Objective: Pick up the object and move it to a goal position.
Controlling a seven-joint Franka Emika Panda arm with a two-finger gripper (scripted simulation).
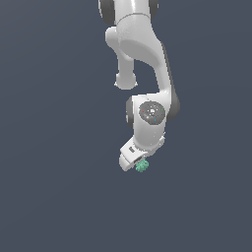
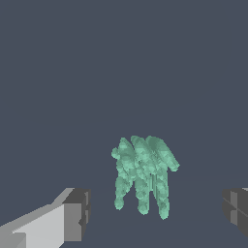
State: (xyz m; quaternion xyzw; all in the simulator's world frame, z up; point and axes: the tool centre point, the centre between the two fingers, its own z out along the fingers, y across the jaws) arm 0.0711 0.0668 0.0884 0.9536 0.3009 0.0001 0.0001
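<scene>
Grey fingertips [image 2: 77, 215] of the gripper [image 2: 157, 215] stand apart, clamping nothing; the object [image 2: 143, 174] lies between them, lobes running along the approach.

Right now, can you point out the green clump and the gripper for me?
green clump [image 2: 143, 177]: wrist view, middle of its knobbly body.
gripper [image 2: 157, 213]: wrist view, midway between its fingertips; wide open, clump between, untouched.

Bare simulated void, flat slate-grey backdrop [image 1: 49, 147]

object [image 2: 143, 177] between tool [image 2: 157, 213] fingers | touching neither
</scene>
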